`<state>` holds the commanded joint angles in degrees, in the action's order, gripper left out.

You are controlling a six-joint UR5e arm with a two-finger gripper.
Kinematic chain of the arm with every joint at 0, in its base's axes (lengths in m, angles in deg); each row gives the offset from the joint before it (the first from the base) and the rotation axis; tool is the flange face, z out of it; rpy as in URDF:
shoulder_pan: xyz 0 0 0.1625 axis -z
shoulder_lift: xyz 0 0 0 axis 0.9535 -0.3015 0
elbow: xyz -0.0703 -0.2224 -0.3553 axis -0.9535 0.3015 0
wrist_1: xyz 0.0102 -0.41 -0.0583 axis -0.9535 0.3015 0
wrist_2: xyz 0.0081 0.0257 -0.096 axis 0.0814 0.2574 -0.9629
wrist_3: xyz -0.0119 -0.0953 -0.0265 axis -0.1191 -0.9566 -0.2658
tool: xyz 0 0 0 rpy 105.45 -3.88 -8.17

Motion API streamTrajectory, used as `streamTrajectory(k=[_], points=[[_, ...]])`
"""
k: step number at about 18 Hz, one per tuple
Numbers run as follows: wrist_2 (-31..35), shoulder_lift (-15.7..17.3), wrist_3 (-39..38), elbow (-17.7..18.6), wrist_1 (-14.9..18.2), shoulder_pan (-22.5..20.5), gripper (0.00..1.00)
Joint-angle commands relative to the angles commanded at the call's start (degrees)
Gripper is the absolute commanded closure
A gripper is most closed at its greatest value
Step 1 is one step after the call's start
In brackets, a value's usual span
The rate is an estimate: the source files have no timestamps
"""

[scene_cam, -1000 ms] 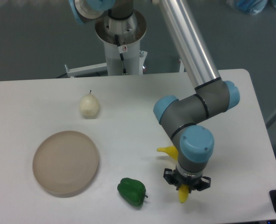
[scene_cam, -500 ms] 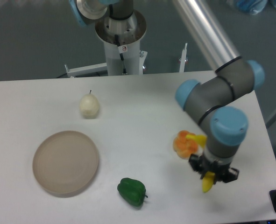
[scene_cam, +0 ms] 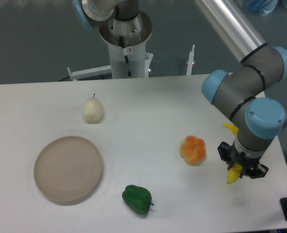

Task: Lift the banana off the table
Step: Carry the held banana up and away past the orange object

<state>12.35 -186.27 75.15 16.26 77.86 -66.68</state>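
Observation:
The banana (scene_cam: pixel 233 174) is bright yellow and curved; one end shows below the gripper and the other end behind the wrist at the right of the white table (scene_cam: pixel 148 107). My gripper (scene_cam: pixel 242 164) is shut on the banana's middle, near the table's right edge. Most of the banana is hidden by the wrist and fingers. I cannot tell how high it is above the tabletop.
A lumpy orange fruit (scene_cam: pixel 193 150) lies just left of the gripper. A green pepper (scene_cam: pixel 137 199) sits near the front edge. A round tan plate (scene_cam: pixel 68 168) is at the left, a pale pear (scene_cam: pixel 92 110) behind it. The arm's base (scene_cam: pixel 125 36) stands at the back.
The arm has carried the banana to the right and slightly up in the image, from beside the green pepper to near the table's right edge, uncovering the orange fruit.

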Motion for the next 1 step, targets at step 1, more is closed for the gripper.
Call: streamTrajectory(k=[1], points=[[0.0,0.0,0.0,0.0,0.0,0.0,0.79]])
